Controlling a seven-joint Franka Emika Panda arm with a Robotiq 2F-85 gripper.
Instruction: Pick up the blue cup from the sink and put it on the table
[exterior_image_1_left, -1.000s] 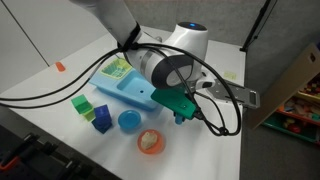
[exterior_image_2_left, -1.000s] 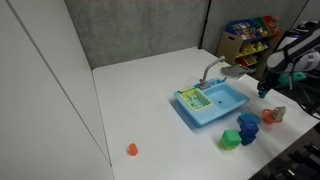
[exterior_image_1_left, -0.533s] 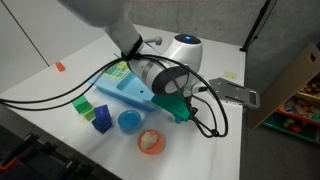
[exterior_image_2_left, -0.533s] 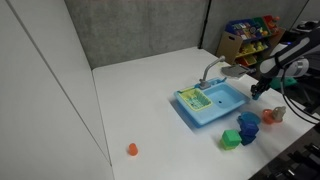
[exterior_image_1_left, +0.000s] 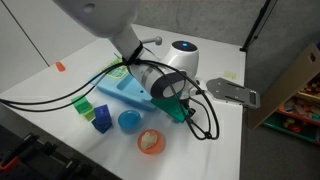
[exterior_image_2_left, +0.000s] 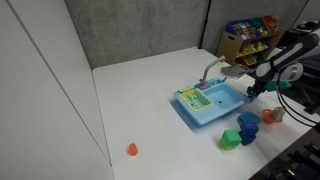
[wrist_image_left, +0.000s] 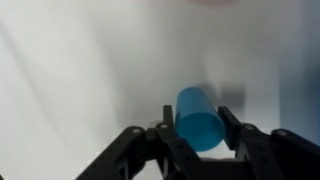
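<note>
Nearer the sink (exterior_image_2_left: 212, 103), end effector (wrist_image_left: 198, 135) releases blue cup (wrist_image_left: 198, 112) on table (wrist_image_left: 80, 70).

The blue cup (wrist_image_left: 198, 118) — small, cylindrical — set on the table (wrist_image_left: 70, 70) between the opening fingers.

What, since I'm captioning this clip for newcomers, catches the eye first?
The robot arm fills an exterior view, looming over the light blue toy sink on the white table. In the wrist view, the blue cup stands out between the fingers of the gripper, apparently being released, with the table pale and blurred behind it.
</note>
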